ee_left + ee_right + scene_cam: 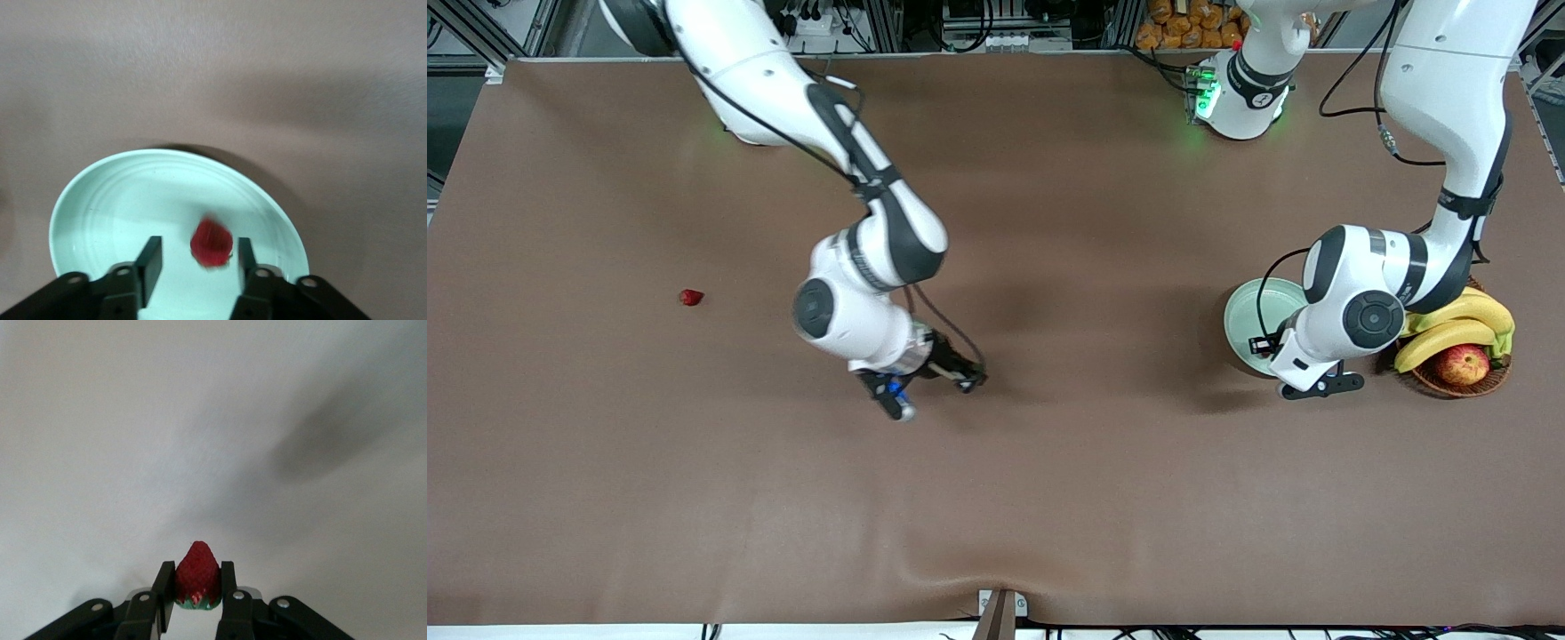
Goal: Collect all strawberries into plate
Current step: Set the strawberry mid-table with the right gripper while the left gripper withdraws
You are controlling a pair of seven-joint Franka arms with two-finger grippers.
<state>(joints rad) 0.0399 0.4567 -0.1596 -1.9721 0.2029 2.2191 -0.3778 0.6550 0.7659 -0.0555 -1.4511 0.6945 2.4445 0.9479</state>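
My left gripper [1288, 360] is over the pale mint-green plate [1258, 307] and is open. In the left wrist view [199, 247] a blurred strawberry [212, 243] shows between the fingers over the plate [113, 200], touching neither finger. My right gripper [903, 398] is over the bare middle of the table. In the right wrist view [197, 581] it is shut on a strawberry [197, 570], tip outward and green top toward the palm. A third strawberry [690, 297] lies on the table toward the right arm's end.
A brown wicker basket [1458, 380] with bananas [1458, 324] and a red-yellow apple [1463, 363] stands right beside the plate, at the left arm's end of the table. The brown table mat [1049, 489] has a wrinkle near its front edge.
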